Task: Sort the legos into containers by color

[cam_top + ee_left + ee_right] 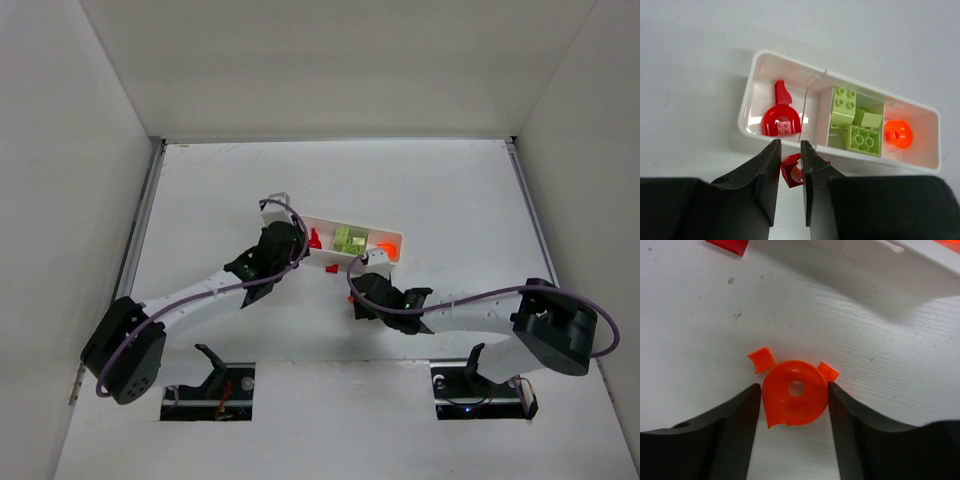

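Legos are lying partly sorted. Top view: the white tray (398, 238) is sitting slanted at mid worktop (450, 190), with red showing in its left compartment, lime green in the middle compartment and orange in the right compartment. The left tool (302, 237) is reaching to the tray's near side at the red end. The right tool (355, 283) is hanging low over the worktop just in front of the orange end, apart from the tray. Left wrist view: a red arch lego (781, 120) is lying in the left compartment against its near wall. A heap of green legos (855, 122) is filling the middle compartment, and one orange ring lego (898, 134) is resting in the right compartment. The left tool is standing narrow, its fingers empty, and a small red lego (791, 171) is lying on the worktop just outside the tray's near wall, in front of the left compartment. Right wrist view: the right tool is gripping an orange disc lego (790, 407) on the worktop, one finger pressing on each side, with the gap as wide as the disc. Two small orange bits are lying just beside the disc's far edge, the left chip (761, 360) and the right chip (828, 371). The tray's wall is crossing the top right corner, well apart from the disc.
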Controlling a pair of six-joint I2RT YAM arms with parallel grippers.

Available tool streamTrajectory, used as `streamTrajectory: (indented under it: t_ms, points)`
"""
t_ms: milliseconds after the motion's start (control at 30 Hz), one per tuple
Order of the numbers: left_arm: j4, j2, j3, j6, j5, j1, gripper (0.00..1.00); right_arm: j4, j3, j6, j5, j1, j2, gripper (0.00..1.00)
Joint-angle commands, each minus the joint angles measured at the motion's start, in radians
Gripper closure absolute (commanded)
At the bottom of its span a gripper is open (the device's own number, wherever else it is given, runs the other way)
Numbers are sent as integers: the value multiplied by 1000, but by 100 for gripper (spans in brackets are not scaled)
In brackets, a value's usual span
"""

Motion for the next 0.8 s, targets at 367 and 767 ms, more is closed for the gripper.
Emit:
streamTrajectory:
  t_ms: [367, 767]
  points:
    - [36, 273, 280, 106, 65, 80, 80, 2, 45, -30, 45, -14, -164, 54]
    - [75, 377, 305, 131, 11, 93, 60, 69, 102, -124, 0, -196, -249, 53]
